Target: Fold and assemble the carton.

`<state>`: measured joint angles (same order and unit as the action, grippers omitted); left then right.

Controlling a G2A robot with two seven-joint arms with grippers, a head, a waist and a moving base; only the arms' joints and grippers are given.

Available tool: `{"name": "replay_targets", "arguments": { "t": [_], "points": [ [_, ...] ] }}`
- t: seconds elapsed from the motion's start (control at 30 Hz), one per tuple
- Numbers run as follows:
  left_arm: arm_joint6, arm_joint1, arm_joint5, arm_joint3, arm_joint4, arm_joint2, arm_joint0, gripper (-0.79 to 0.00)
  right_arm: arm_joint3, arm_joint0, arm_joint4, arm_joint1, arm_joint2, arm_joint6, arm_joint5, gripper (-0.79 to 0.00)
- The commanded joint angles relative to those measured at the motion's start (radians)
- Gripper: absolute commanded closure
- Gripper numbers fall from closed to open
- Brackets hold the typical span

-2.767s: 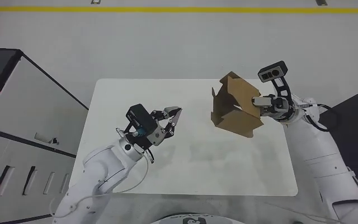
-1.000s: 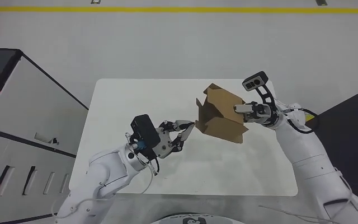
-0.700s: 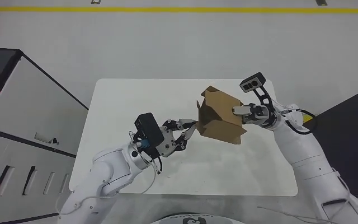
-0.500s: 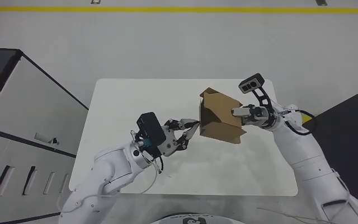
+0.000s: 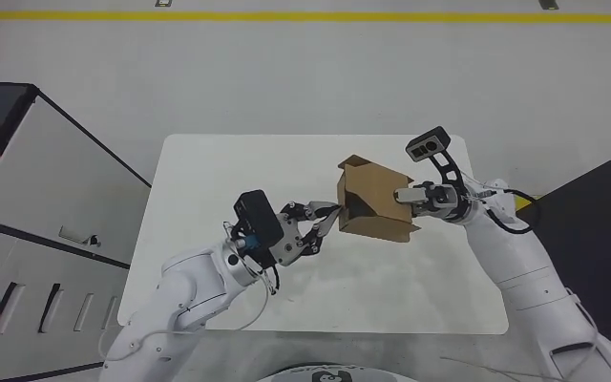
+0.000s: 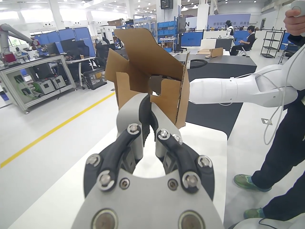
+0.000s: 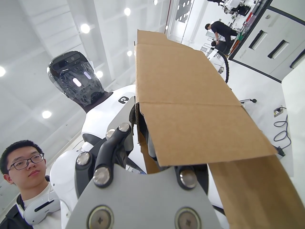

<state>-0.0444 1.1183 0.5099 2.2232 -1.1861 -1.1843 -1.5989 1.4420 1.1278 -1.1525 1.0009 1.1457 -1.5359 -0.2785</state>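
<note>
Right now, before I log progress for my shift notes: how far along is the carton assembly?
Done: the carton is opened into a box shape, its wall clamped in the right gripper. In hand: the left gripper sits at the end flaps. Left: those flaps stand unfolded.

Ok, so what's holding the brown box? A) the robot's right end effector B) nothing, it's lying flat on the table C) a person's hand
A: the right end effector is clamped on one panel of the carton, which stands opened up rather than lying flat, and no person's hand touches it.
</note>
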Motion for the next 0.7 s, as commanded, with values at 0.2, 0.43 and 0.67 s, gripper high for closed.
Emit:
{"name": "replay_targets", "arguments": {
  "t": [0.2, 0.43, 0.67],
  "points": [
    [-0.012, -0.003, 0.045, 0.002, -0.016, 0.008, 0.007, 0.000, 0.003, 0.001, 0.019, -0.006, -0.007, 0.000, 0.001, 0.000],
    [-0.022, -0.005, 0.040, 0.009, -0.040, 0.011, 0.007, 0.000, 0.013, 0.005, 0.027, -0.012, -0.010, 0.000, -0.001, 0.000],
    [-0.025, -0.006, 0.043, 0.008, -0.050, 0.024, 0.010, 0.000, 0.032, 0.007, 0.029, -0.017, -0.018, 0.000, -0.006, 0.000]
  ]
}}
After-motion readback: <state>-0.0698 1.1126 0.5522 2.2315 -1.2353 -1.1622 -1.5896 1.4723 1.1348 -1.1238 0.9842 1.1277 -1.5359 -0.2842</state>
